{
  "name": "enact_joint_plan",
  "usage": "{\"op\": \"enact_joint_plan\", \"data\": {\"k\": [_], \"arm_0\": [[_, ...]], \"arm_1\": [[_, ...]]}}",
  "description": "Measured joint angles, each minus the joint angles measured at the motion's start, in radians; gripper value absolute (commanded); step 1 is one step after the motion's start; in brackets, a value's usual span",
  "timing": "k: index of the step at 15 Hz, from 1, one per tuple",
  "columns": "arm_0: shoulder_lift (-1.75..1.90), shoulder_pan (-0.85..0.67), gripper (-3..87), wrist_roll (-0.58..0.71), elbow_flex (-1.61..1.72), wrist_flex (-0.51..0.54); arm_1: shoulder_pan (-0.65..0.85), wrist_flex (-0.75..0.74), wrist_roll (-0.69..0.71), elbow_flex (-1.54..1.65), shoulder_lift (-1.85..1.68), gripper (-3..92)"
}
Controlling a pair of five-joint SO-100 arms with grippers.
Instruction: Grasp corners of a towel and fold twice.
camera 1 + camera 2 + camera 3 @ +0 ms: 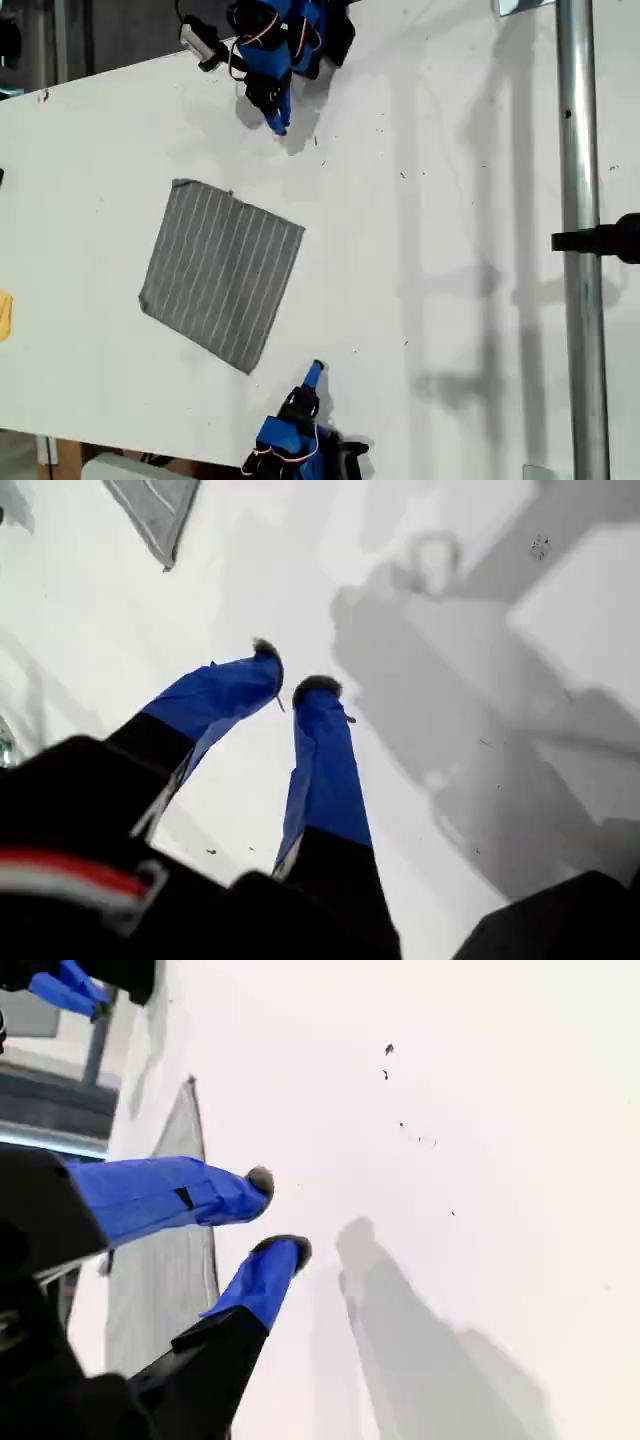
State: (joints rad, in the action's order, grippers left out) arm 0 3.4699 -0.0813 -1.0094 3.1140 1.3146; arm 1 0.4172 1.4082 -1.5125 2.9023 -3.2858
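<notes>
One towel [222, 275], cropped in both wrist views, first tool [288, 675] barely parted, second tool [278, 1215] slightly parted, both empty

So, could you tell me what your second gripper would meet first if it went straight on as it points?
Probably only the bare table. My second gripper angles toward open white surface, and the towel lies beside that line, though depth is unclear.
</notes>
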Motion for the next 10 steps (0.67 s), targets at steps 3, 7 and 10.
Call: {"op": "enact_joint_plan", "data": {"k": [3, 7, 10], "arm_0": [[0.0, -0.155, -2.6, -0.341, 0.0, -0.002], [0.0, -0.178, -2.4, -0.545, 0.0, 0.0], [0.0, -0.184, -0.1, -0.557, 0.0, 0.0]], "arm_1": [[-0.002, 0.0, 0.0, 0.0, 0.0, -0.2], [0.002, -0.023, 0.0, 0.0, 0.0, -0.3], [0.014, -0.023, 0.0, 0.0, 0.0, -0.2]]}}
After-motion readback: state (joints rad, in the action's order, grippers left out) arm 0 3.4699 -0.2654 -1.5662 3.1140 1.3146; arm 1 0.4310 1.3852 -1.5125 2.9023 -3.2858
